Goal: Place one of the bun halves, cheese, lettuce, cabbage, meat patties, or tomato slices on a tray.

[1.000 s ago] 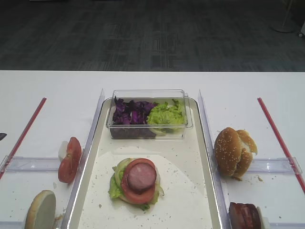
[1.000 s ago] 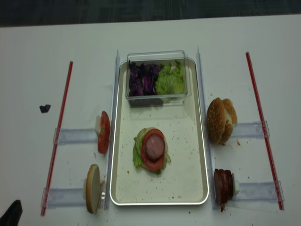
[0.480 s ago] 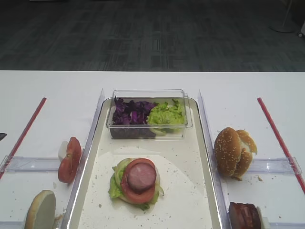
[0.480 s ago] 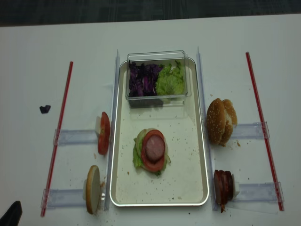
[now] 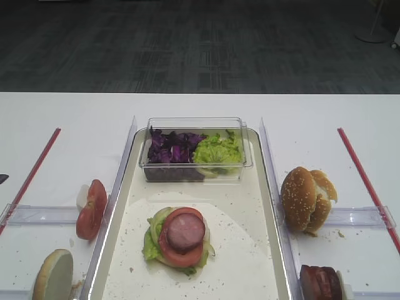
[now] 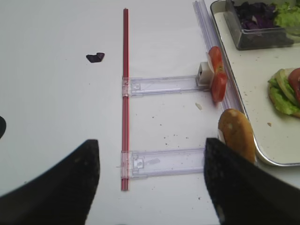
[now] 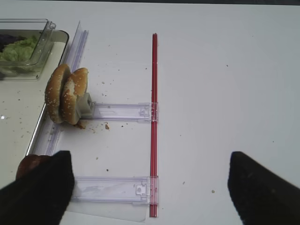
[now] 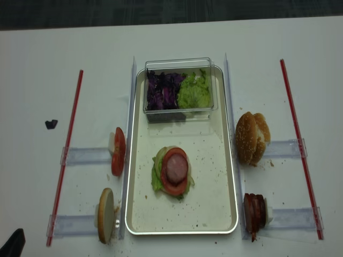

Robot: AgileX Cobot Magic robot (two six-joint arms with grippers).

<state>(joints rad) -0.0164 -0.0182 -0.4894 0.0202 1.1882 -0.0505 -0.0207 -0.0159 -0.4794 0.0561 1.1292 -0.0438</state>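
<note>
stack mid tray [image 8: 222, 176]: a bun half at the bottom, lettuce leaves over it, one tomato slice [image 8: 172, 184] over them, one meat patty [image 8: 174, 168] on top. leaning a little, nothing pinning it.

right gripper [image 7: 150, 187] parked low over bare table, jaws spread wide, nothing between them. left gripper [image 6: 152, 183] likewise wide apart and empty, hovering by the left racks.

risks from here:
- buns on right rack [image 8: 252, 136] standing on edge, touching each other; could pull both if pinched across the pair.
- spare patties [image 8: 254, 211] packed tight on near right rack; could lift several or knock them over.
- patty on stack could slide off the glossy tomato if a new piece lands off-centre.
- loose bun half [image 8: 105, 214] leaning just outside tray rim; a nudge would topple it.

counts:
- bun halves: two right, one left, one under the stack.
- tomato slices on left rack [image 8: 118, 151]: about two, hard to separate.
- spare patties: roughly three, unclear.
- clear box [image 8: 179, 61]: one, cabbage [image 8: 163, 91] beside more lettuce.
- red strips: two.
</note>
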